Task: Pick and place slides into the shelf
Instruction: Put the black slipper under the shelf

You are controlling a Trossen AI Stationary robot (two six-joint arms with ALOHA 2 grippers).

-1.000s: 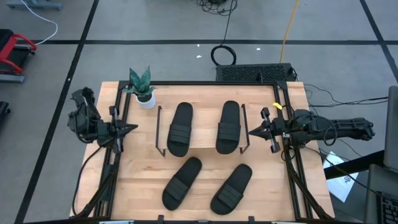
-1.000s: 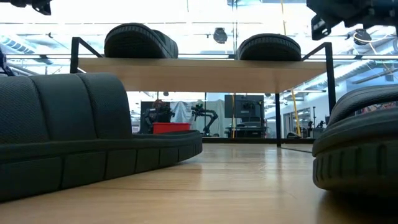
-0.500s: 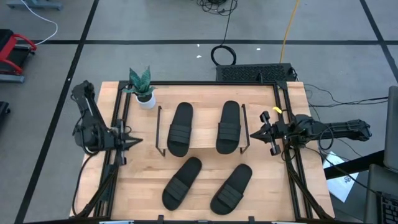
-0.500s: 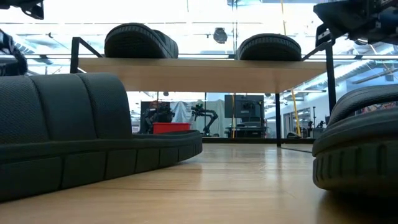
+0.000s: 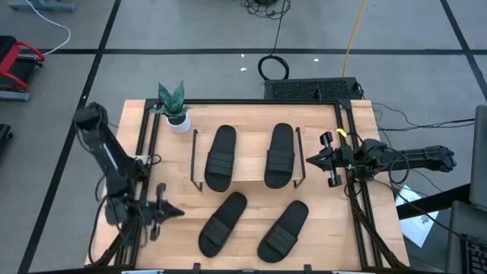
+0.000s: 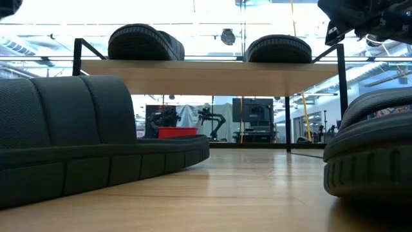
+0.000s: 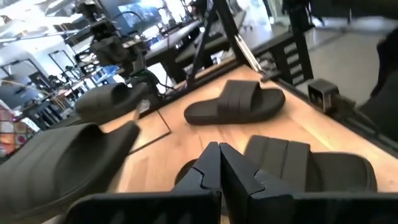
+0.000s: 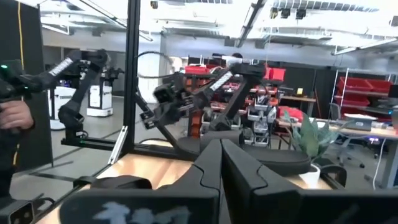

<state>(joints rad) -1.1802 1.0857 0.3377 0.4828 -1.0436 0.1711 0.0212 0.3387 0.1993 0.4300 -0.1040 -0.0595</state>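
Observation:
Two black slides [image 5: 221,157] [image 5: 280,154] lie side by side, soles down, on the shelf [image 5: 251,164], a light plank on thin black frames. In the low view they show on the plank [image 6: 212,67] as humps [image 6: 145,42] [image 6: 278,46]. The other two slides [image 5: 222,223] [image 5: 283,230] lie slanted on the tabletop nearer the near edge. My left gripper [image 5: 171,211] is shut and points right, a short way left of the near-left slide [image 7: 298,165]. My right gripper [image 5: 308,160] is shut, level, just outside the shelf's right frame.
A small potted plant [image 5: 173,106] stands at the table's far left corner, beside the shelf. Black rails [image 5: 144,144] [image 5: 354,198] run along the table's left and right edges. Bare wood lies between the shelf and the two near slides.
My left gripper has swung from beside the shelf's left frame toward the table's near edge and now sits left of the near-left slide, still shut. The slides have not moved.

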